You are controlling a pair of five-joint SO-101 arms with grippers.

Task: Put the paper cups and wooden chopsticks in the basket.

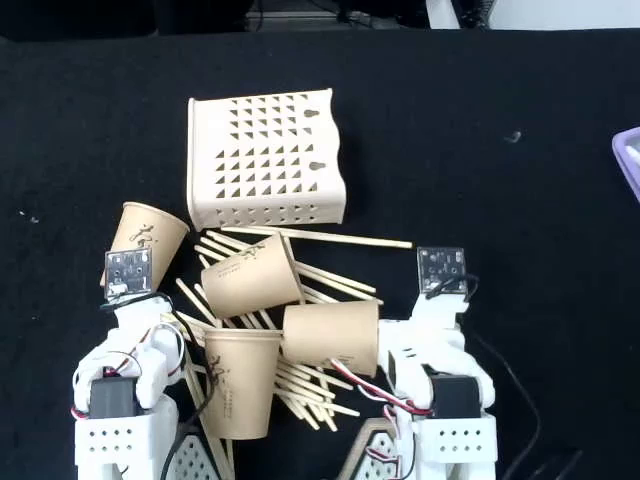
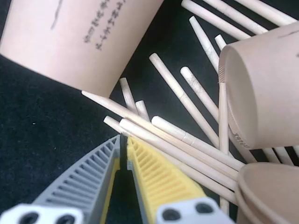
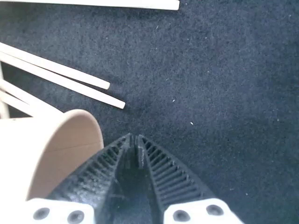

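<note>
Left gripper (image 2: pixel 124 136): grey and yellow fingers pressed together, holding nothing. Its tips sit just over the near ends of several chopsticks (image 2: pixel 184 140); I cannot tell whether they touch.

Right gripper (image 3: pixel 134 138): black fingers closed tip to tip and empty, above bare table (image 3: pixel 224 79), just beside the right cup (image 3: pixel 56 149).

Left arm (image 1: pixel 125 350): folded low at the near left edge, wrist pointing far, beside the left cup (image 1: pixel 147 238).

Right arm (image 1: pixel 435 350): folded low at the near right, wrist pointing far, just right of the right cup (image 1: pixel 332 335).

Cups, four, brown paper with dark print:
- The left cup is at the left of the pile.
- The middle cup (image 1: pixel 250 277) lies on its side across the chopsticks.
- The right cup lies on its side, its left end against the near cup.
- The near cup (image 1: pixel 240 380) sits between the two arms, mouth toward the far side.

Chopsticks (image 1: pixel 320 285): pale wood, many, scattered under and around the cups. One long stick (image 1: pixel 340 238) lies crosswise just near of the basket.

Basket (image 1: pixel 265 160): cream, a wall with triangular holes facing up, just far of the pile, with nothing in it.

Table (image 1: pixel 480 130): black cloth.

Purple object (image 1: pixel 628 158): at the right edge, well apart from the pile.
</note>
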